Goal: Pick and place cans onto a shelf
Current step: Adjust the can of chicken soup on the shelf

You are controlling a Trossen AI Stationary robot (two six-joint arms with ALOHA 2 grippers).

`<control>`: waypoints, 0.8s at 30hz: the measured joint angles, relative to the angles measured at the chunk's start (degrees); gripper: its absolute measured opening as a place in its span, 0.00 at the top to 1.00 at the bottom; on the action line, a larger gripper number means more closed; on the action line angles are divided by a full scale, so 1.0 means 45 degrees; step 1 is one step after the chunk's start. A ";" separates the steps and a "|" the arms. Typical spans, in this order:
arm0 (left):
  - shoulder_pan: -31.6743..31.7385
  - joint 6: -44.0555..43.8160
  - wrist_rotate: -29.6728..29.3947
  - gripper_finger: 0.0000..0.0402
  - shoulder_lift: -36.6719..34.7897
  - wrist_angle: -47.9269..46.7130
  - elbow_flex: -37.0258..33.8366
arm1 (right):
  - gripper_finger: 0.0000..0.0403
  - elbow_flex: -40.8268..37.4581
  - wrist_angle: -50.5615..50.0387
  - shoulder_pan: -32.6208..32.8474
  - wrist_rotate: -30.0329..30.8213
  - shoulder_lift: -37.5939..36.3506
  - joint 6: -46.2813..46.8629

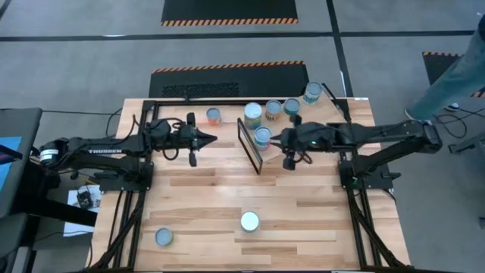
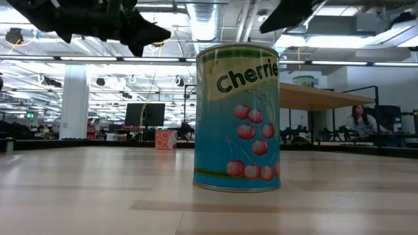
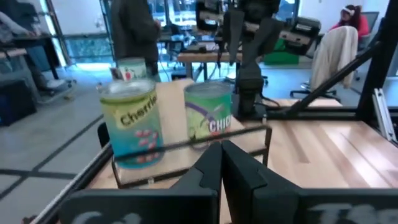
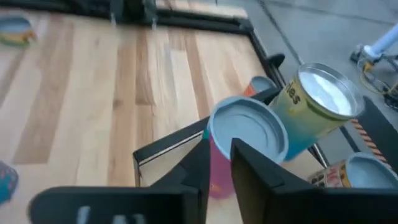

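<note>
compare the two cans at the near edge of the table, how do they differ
The white-lidded can stands nearer the table's middle; the blue-lidded can sits toward the left corner. The white-lidded can has a bright white top, the blue-lidded can a duller pale-blue one. Both stand upright, off the shelf, untouched by either gripper.

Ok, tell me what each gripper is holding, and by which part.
Nothing is held. The left gripper is shut on nothing above the table; the right gripper is slightly open, its tips beside the pink can by the shelf.

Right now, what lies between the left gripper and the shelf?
In the high view, only bare tabletop lies between the left gripper and the shelf; a can stands off to the side.
</note>
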 joint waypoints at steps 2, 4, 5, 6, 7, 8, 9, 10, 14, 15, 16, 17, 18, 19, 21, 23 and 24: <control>0.0328 -0.0039 0.0315 1.00 0.0015 -0.0090 -0.0018 | 0.73 0.0772 -0.0695 -0.0136 -0.0015 0.0678 -0.0215; 0.0569 -0.0035 0.0505 1.00 0.0108 0.0003 -0.0010 | 0.68 0.1486 -0.1262 -0.0258 -0.0021 0.1342 -0.0340; 0.0682 -0.0034 0.0585 1.00 0.0135 -0.0097 -0.0016 | 0.66 0.1812 -0.1600 -0.0330 -0.0024 0.1651 -0.0368; 0.0761 -0.0034 0.0632 1.00 0.0136 -0.0153 -0.0023 | 0.64 0.2149 -0.1955 -0.0402 -0.0020 0.1941 -0.0377; 0.0832 -0.0029 0.0640 1.00 0.0143 -0.0100 -0.0023 | 0.61 0.2508 -0.2284 -0.0462 -0.0025 0.2224 -0.0394; 0.0870 -0.0027 0.0645 1.00 0.0158 -0.0062 -0.0023 | 0.60 0.2837 -0.2685 -0.0492 -0.0019 0.2464 -0.0415; 0.0899 -0.0018 0.0645 1.00 0.0177 -0.0071 -0.0023 | 0.58 0.3127 -0.3103 -0.0540 -0.0016 0.2667 -0.0451; 0.0906 0.0053 0.0641 1.00 0.0190 -0.0134 -0.0023 | 0.57 0.3409 -0.3443 -0.0553 -0.0023 0.2883 -0.0570; 0.0901 0.0447 0.0650 1.00 0.0189 -0.0173 -0.0023 | 0.55 0.4174 -0.4447 -0.0557 -0.0285 0.3597 -0.0953; 0.0899 0.0459 0.0654 1.00 0.0189 -0.0238 -0.0023 | 0.55 0.4348 -0.4566 -0.0589 -0.0287 0.3779 -0.0988; 0.0897 0.0468 0.0676 1.00 0.0191 -0.0263 -0.0023 | 0.56 0.4491 -0.4720 -0.0617 -0.0305 0.3940 -0.1002; 0.0900 0.0487 0.0679 1.00 0.0193 -0.0266 -0.0023 | 0.57 0.4577 -0.4982 -0.0657 -0.0297 0.4068 -0.1032; 0.0901 0.0522 0.0679 1.00 0.0189 -0.0308 -0.0018 | 0.59 0.4640 -0.5184 -0.0711 -0.0282 0.4184 -0.1066; 0.0901 0.0555 0.0679 1.00 0.0189 -0.0405 -0.0018 | 0.60 0.4718 -0.5174 -0.0738 -0.0266 0.4304 -0.1123; 0.0905 0.0542 0.0679 1.00 0.0191 -0.0111 -0.0224 | 0.64 0.4776 -0.5168 -0.0820 -0.0223 0.4407 -0.1283; 0.0997 0.0352 0.0690 1.00 0.0194 0.0479 -0.0616 | 0.69 0.4791 -0.5165 -0.0822 -0.0169 0.4469 -0.1372; 0.1072 0.0215 0.0686 1.00 0.0194 0.0873 -0.0847 | 0.72 0.4791 -0.5163 -0.0868 -0.0160 0.4474 -0.1385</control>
